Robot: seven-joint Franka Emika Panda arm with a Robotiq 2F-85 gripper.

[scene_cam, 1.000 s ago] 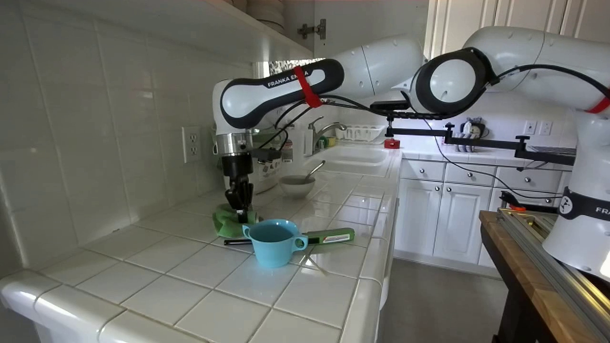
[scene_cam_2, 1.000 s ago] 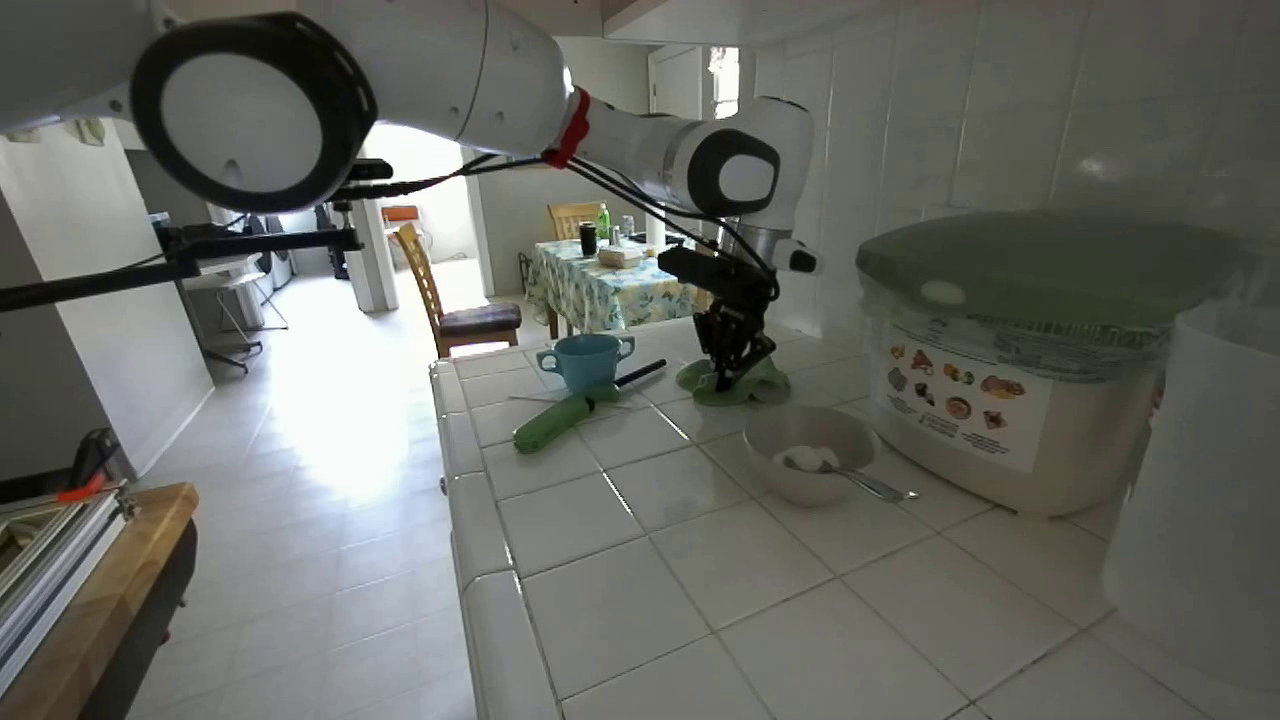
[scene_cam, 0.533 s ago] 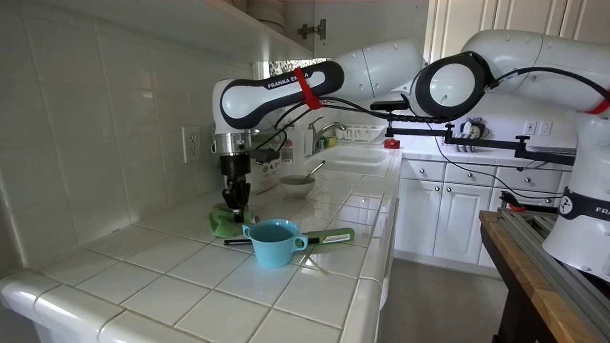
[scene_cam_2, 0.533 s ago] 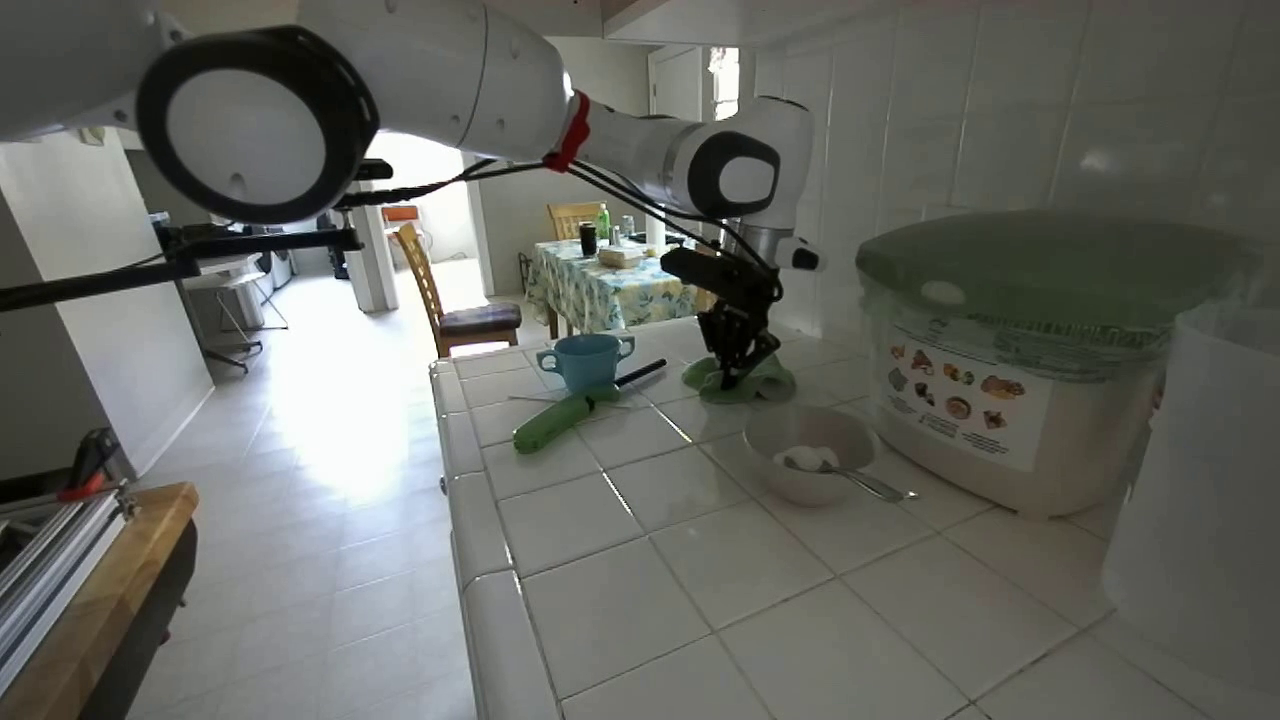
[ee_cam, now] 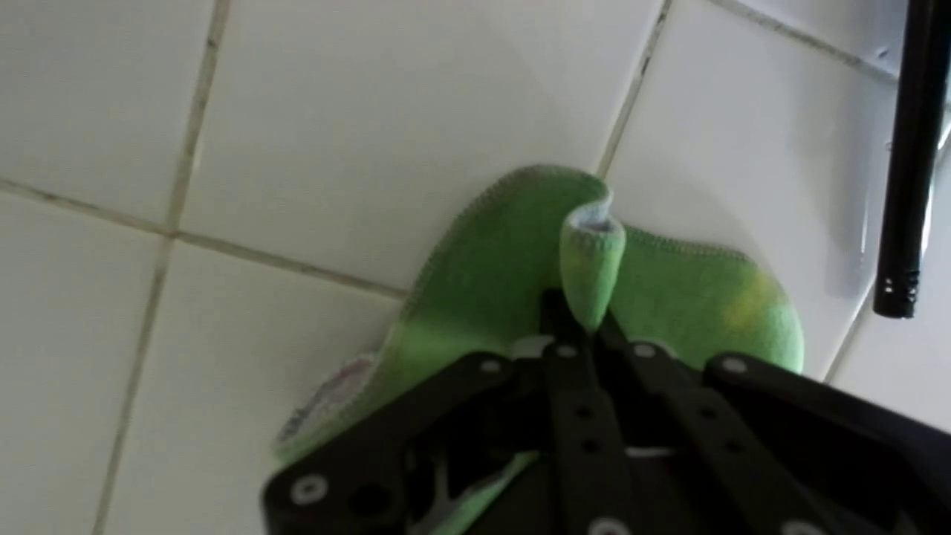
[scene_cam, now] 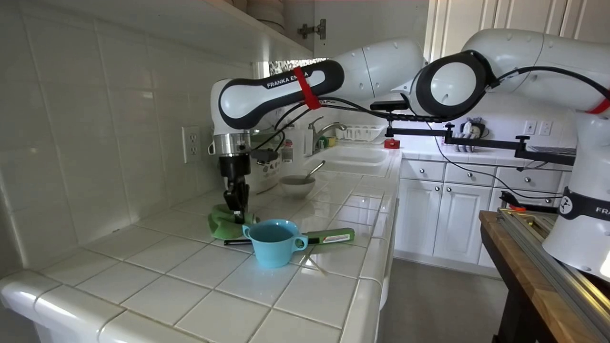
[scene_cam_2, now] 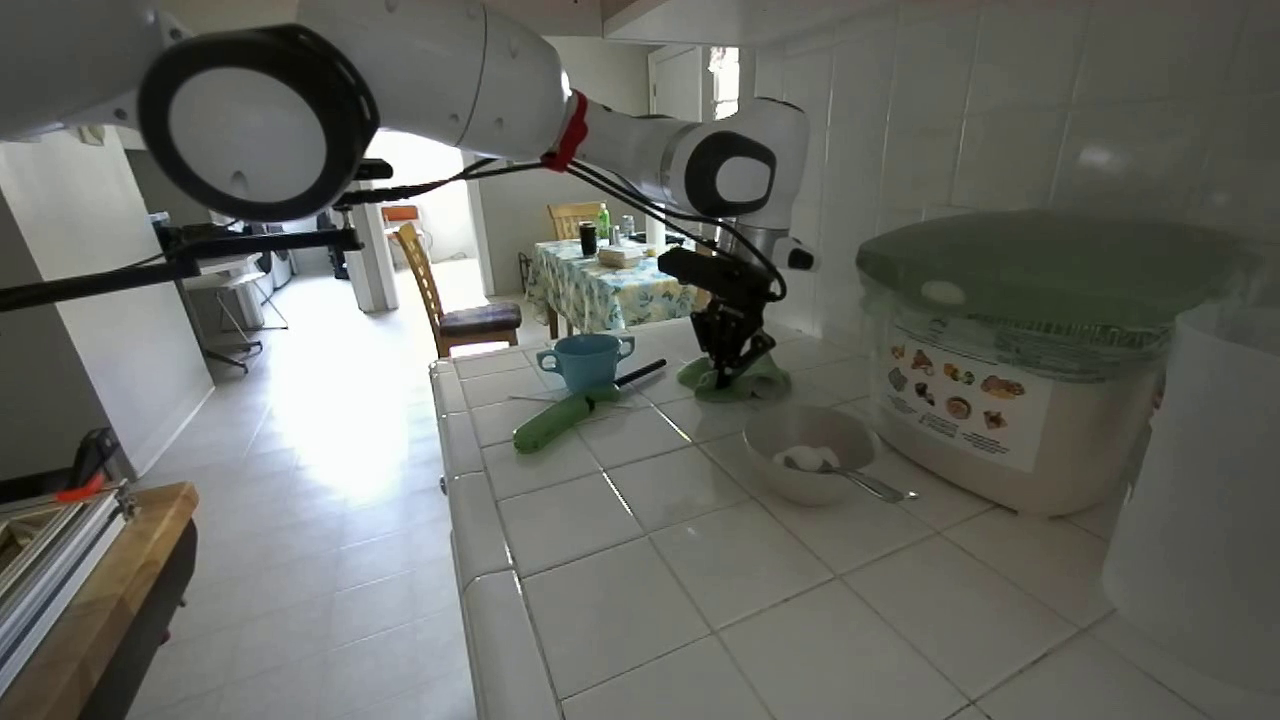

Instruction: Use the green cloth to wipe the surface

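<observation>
Cloth: green; we found it crumpled on the tiled tabletop.
Jaws: we saw them pinching a fold of it.
Cup: blue, stood upright near the cloth.

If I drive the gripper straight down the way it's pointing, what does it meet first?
Probably the green cloth: its folds spread under the gripper that pinches it, with the tiled counter directly beneath. The remaining gap down to the counter looks small, but the cloth hides it.

Bright glare on floor, dim wall
</observation>
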